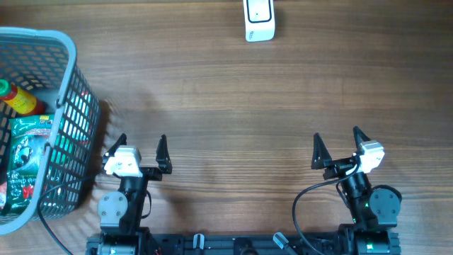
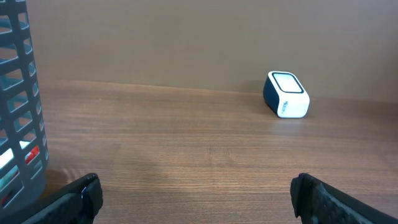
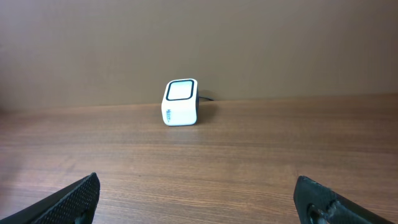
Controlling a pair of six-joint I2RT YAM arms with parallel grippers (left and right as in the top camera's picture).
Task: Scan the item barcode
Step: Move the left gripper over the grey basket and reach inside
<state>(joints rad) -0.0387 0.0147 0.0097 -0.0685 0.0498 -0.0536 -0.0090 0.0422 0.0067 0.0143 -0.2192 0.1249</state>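
The desk (image 1: 226, 106) is a broad sheet of brown wood grain with the lines running side to side. Seen from the wrist cameras, it ends at a plain brownish wall (image 2: 186, 37).

A grey-blue plastic basket (image 1: 74, 127) with slotted sides stands at the desk's left edge, partly cut off by the overhead view. Inside it lie a green packet (image 1: 28, 152) and, further toward the back, a red bottle (image 1: 21, 100) with a yellow and green top. Which of them carries the barcode to be read cannot be told.

The scanner (image 1: 259, 20), a small white box with a dark-rimmed window on its upper face, sits alone at the far edge of the desk, a little right of centre and well apart from the basket. In the right wrist view a thin dark cord (image 3: 206, 98) shows just behind it.

Both arms sit low at the near edge of the desk, folded back over their bases and pointing away toward the far side. The left claw (image 1: 140, 145) is just beside the basket's right wall without touching it. Its black fingers are spread wide and released, with bare wood between them. The right claw (image 1: 337, 142) is well off to the right, level with the left one, and its fingers are likewise parted and gripping nothing. Each wrist camera shows its own two fingertips low in the corners, with the scanner far ahead across the grain.
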